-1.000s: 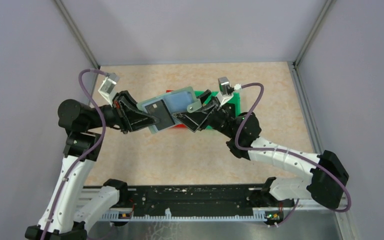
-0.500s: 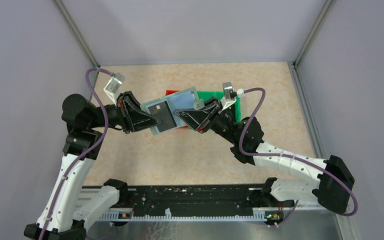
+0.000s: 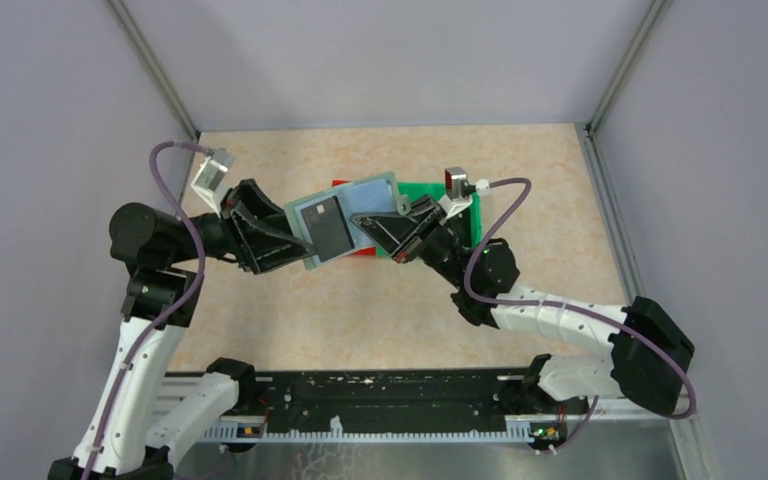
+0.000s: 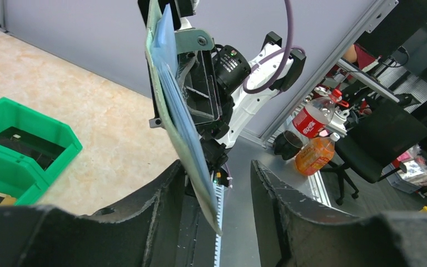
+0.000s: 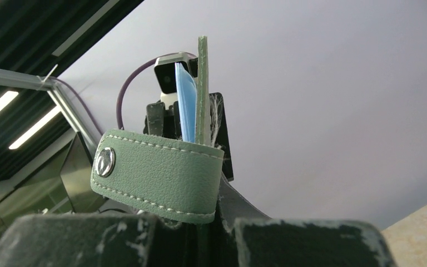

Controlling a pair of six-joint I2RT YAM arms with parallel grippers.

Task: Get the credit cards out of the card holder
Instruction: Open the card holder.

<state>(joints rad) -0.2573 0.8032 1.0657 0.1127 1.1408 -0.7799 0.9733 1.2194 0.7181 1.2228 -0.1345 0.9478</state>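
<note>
The pale grey-green card holder [image 3: 348, 212] hangs open in the air between both grippers, above the bins. A dark grey card [image 3: 326, 226] sits in its near pocket, and a pale blue card [image 3: 370, 194] lies on its far half. My right gripper [image 3: 378, 228] is shut on the holder's right edge beside the closing tab [image 5: 158, 175]; the holder [image 5: 202, 83] and the blue card [image 5: 186, 111] stand edge-on above the fingers [image 5: 306, 242]. My left gripper [image 4: 217, 169] is open around the holder's left edge [image 4: 189, 133], which lies near its left finger [image 4: 155, 211].
A green bin [image 3: 455, 200] and a red bin [image 3: 344, 185] stand on the table under the holder. The green bin [image 4: 22, 150] has something dark and flat inside it. Grey walls close in the back and both sides.
The holder and my right gripper have shifted a little to the right and turned. My left arm has barely moved, its jaws still at the holder's left edge.
</note>
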